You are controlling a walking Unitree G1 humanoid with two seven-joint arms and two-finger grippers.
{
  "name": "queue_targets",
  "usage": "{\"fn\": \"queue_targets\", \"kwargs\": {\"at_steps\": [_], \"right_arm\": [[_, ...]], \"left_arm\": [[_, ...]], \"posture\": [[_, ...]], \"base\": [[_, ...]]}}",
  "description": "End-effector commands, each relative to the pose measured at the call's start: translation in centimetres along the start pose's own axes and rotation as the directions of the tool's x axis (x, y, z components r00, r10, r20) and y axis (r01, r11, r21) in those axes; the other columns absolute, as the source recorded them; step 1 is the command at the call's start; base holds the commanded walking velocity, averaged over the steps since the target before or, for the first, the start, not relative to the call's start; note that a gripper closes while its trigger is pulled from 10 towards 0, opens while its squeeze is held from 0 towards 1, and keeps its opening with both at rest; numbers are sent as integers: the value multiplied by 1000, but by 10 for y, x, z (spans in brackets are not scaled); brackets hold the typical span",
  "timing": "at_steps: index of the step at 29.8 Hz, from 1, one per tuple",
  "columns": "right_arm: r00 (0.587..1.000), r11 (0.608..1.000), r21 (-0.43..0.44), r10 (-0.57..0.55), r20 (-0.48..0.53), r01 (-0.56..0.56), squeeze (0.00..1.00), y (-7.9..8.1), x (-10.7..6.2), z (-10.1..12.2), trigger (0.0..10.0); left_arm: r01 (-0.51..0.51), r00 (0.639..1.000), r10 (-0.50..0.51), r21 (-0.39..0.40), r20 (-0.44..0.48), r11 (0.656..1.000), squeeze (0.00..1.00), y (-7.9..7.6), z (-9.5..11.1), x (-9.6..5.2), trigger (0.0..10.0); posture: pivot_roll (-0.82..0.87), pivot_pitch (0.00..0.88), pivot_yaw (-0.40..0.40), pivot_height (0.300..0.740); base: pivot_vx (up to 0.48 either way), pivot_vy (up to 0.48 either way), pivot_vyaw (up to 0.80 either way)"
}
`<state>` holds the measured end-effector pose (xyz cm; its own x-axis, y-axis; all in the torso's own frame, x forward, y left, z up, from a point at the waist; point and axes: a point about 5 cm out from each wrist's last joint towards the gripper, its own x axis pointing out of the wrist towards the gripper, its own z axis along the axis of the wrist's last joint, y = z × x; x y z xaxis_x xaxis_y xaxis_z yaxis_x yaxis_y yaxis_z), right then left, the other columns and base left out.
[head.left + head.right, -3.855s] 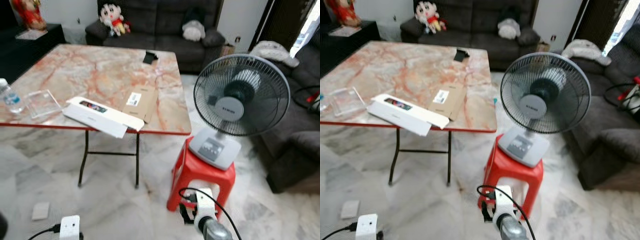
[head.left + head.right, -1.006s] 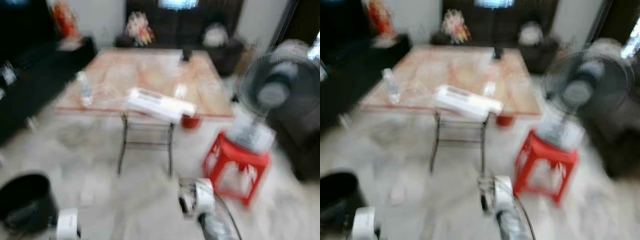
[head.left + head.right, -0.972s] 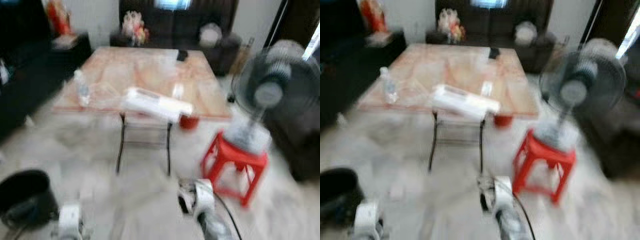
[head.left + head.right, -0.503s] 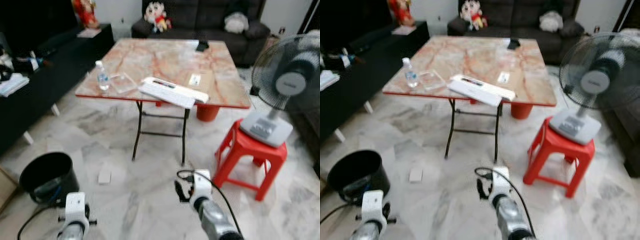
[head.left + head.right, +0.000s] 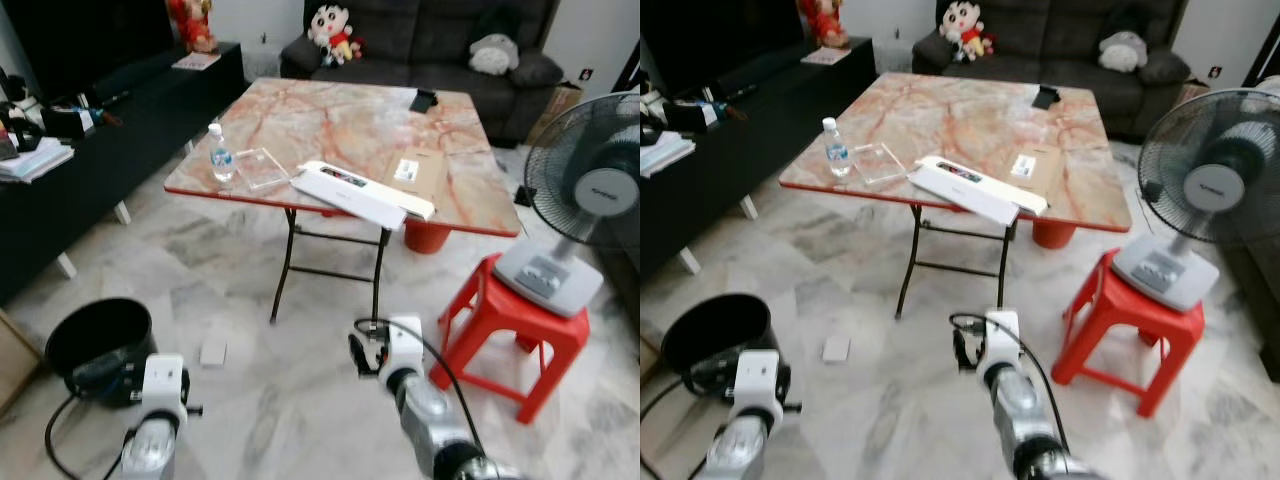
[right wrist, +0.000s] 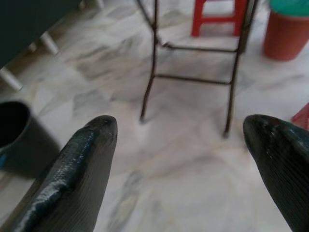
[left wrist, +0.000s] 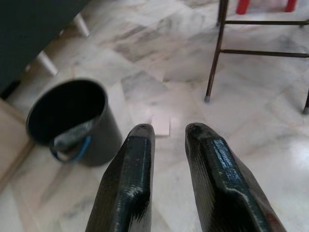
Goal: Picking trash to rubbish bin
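Risk: the trash, packaging and a bottle, lies on the counter, away from the black rubbish bin [image 5: 98, 345]. Judged hard to pinch, since the smooth top may let it slide away from the fingers

Risk: long white box over the front edge, so a low reach could knock it. Folding legs of the counter [image 5: 360, 125] stand beneath

Left tool [image 7: 168, 133]: fingers nearly pressed together, a narrow gap between, holding nothing, facing the floor. Right tool [image 6: 178, 130]: spread wide, empty, facing the counter legs

Counter: marble-pattern top, red edge; water bottle [image 5: 219, 153], clear tray [image 5: 262, 168], long white box [image 5: 362, 195] overhanging the front edge, brown carton [image 5: 415, 172]

Room: dark sofa [image 5: 440, 40] behind, fan [image 5: 585, 200] on red stool [image 5: 510, 325] to the right, low black cabinet [image 5: 90, 150] to the left
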<state>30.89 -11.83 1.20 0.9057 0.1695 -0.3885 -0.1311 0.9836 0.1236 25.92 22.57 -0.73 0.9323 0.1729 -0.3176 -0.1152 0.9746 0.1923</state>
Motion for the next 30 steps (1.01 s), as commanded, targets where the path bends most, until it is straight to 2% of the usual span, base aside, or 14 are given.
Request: {"fn": "queue_targets", "kwargs": {"at_steps": [1,5,8,10,13,18,19,21,26,30], "right_arm": [[998,998,-14,-63,-25,62,0,-23,-6,-6,10000],[997,997,-36,-69,-33,67,0,-30,-8,-8,10000],[998,997,-49,-52,34,54,0,-32,-7,2,10000],[986,1000,-24,-13,164,17,0,-22,-2,26,10000],[963,1000,-15,19,267,-15,0,-7,3,48,10000],[950,998,-13,61,306,-60,0,8,6,57,10000],[942,995,-13,98,321,-99,0,19,7,61,10000],[937,992,-14,121,329,-124,0,27,8,63,10000],[926,985,8,160,341,-173,0,38,8,66,10000],[913,975,-18,213,347,-221,0,50,8,66,10000]], "left_arm": [[49,998,-50,15,45,999,0,-14,12,5,10000],[53,997,-54,15,48,998,0,-17,13,5,10000],[72,992,-75,37,105,997,0,-21,20,5,10000],[86,977,-99,78,190,993,0,-26,35,6,10000],[77,959,-96,78,267,994,0,-27,51,8,10000],[72,937,-95,80,336,994,0,-29,67,9,10000],[74,921,-103,89,376,993,0,-32,76,8,10000],[77,909,-110,96,402,992,0,-34,82,7,10000],[81,901,-117,103,419,991,0,-37,86,6,10000],[82,899,-119,104,421,991,0,-38,86,5,10000]], "posture": [[49,0,-27,740],[45,0,-28,740],[45,0,-29,740],[44,0,-27,740],[41,0,-24,740],[46,0,-22,740],[54,0,-25,740],[55,0,-25,740],[52,0,-24,740],[50,0,-23,740]], "base": [[382,0,0],[382,0,0],[381,0,0],[382,0,0],[382,0,0],[382,0,0],[382,0,0],[379,0,0],[382,0,0],[383,0,0]]}}
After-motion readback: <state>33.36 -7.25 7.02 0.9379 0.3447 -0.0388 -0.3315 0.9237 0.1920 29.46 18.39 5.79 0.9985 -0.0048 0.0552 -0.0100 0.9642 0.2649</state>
